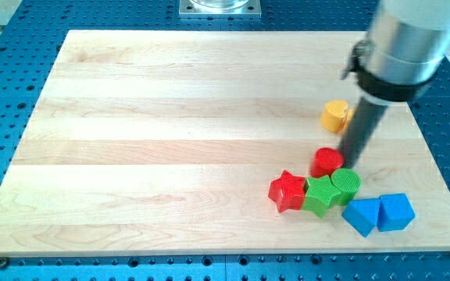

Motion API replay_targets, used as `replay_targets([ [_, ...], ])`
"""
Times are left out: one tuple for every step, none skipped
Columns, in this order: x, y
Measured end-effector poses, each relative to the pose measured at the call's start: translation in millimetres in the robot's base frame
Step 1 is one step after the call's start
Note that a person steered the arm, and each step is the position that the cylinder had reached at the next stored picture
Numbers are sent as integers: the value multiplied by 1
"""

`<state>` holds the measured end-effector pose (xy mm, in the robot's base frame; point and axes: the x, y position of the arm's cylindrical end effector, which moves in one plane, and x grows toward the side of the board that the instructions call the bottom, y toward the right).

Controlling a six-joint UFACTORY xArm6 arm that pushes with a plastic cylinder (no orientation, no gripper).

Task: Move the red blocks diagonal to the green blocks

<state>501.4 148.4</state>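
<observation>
My tip (350,162) rests on the board just right of the red round block (327,161), touching or nearly touching it. Below it sit the green round block (345,186) and the green star block (318,195), side by side and touching. The red star block (288,191) lies against the green star's left side. The red round block is just above the two green blocks.
A yellow round block (335,115) lies above the tip, partly behind the rod. Two blue blocks (362,215) (396,211) sit at the lower right near the wooden board's (170,140) bottom edge. The arm's grey body (408,43) hangs over the top right corner.
</observation>
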Motion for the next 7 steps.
replay_targets([
  [-23,-90],
  [-21,-186],
  [78,-186],
  [118,-150],
  [109,-128],
  [99,-78],
  [106,-64],
])
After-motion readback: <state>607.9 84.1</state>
